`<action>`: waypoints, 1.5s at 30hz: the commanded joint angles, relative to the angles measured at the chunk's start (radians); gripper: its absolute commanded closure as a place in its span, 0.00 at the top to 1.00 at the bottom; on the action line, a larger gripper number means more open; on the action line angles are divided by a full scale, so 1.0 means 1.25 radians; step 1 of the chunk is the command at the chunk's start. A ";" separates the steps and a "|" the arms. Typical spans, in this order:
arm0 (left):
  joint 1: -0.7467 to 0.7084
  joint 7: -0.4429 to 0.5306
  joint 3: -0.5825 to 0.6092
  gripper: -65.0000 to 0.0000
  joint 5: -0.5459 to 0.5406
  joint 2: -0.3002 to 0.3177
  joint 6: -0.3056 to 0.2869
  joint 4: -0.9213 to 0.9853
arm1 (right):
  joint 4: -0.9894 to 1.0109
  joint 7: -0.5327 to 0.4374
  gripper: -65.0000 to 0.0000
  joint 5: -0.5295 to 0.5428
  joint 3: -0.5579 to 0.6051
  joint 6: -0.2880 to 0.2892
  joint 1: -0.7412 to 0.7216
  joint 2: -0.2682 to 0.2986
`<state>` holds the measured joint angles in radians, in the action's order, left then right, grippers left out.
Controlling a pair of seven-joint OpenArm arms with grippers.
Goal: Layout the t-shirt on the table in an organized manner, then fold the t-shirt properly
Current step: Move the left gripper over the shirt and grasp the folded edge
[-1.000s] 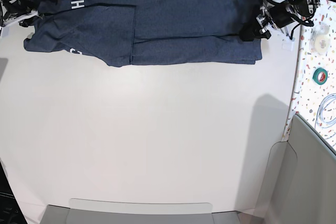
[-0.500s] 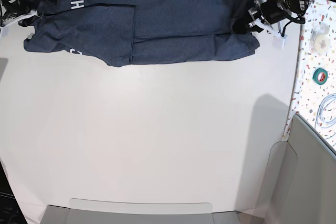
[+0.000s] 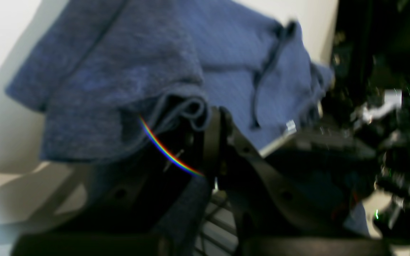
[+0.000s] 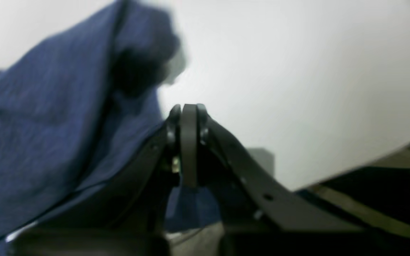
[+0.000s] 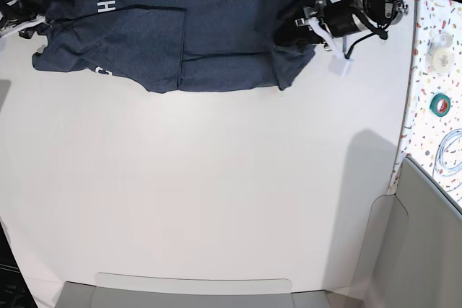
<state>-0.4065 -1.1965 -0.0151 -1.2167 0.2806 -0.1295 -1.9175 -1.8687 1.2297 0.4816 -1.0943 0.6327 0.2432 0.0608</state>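
The navy t-shirt [image 5: 166, 41] lies as a long folded band along the far edge of the white table [image 5: 216, 178], with white letters at its left end. My left gripper [image 5: 292, 34] is shut on the shirt's right end, which it holds lifted and doubled over toward the left. In the left wrist view a rolled fold of t-shirt [image 3: 137, 71] is pinched in the left gripper [image 3: 206, 119]. My right gripper [image 4: 188, 110] is shut by the shirt's left end. The cloth of the t-shirt [image 4: 48, 124] lies against its left side, and a pinch cannot be made out.
A speckled strip at the right holds a green tape roll [image 5: 440, 104], a white round object [image 5: 439, 52] and a coiled cable [image 5: 451, 151]. A small white block [image 5: 339, 65] dangles on a cable by the left arm. Grey panels stand at the front [image 5: 195, 290] and front right [image 5: 426, 250].
The left gripper closed on the shirt's right end and carried it leftward, shortening the band. The shirt's left end has stayed put.
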 commanded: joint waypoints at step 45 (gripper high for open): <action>0.347 0.016 0.398 0.00 0.163 -0.158 0.000 0.064 | -0.011 -0.010 0.00 0.003 -0.064 0.011 0.016 0.038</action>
<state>0.0147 -1.1938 0.4789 -0.9932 0.0937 -0.1234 -1.8236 -1.8675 1.2346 0.4736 -1.1687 0.6331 0.2604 0.0937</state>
